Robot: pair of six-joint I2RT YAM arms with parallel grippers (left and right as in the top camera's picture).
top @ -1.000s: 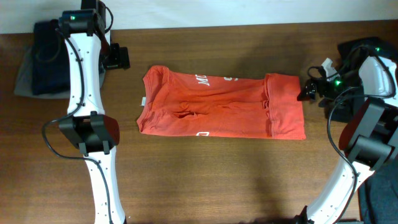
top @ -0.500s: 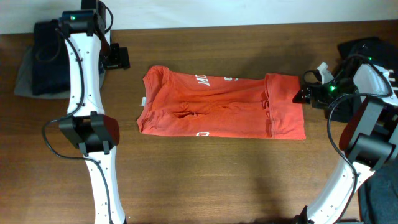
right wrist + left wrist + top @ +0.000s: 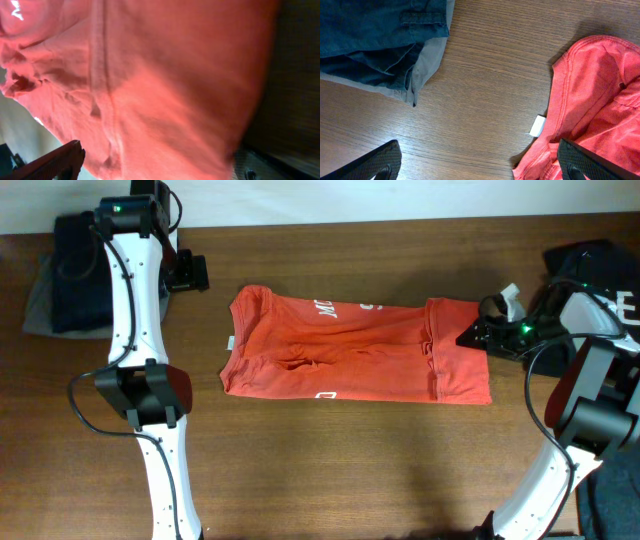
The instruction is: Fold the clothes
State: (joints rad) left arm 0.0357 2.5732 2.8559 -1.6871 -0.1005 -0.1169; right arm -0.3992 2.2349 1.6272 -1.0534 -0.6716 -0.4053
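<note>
orange-red T-shirt [image 3: 355, 348] lying roughly flat mid table [image 3: 330, 470], left gripper [image 3: 188, 273] gaping wide and empty near its collar end, right gripper [image 3: 480, 335] wide apart too, at the shirt's right edge, nothing grabbed

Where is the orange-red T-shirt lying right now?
In the overhead view, the orange-red T-shirt lies partly folded at the centre of the table, with the right end effector at its right edge.

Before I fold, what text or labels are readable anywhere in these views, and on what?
"MO": white letters on the T-shirt near its far edge; the rest cannot be read.
More white lettering to the right of that: too small to read.
White mark at the shirt's near edge: cut off, unreadable.
White tag at the shirt's edge: no print legible.
</note>
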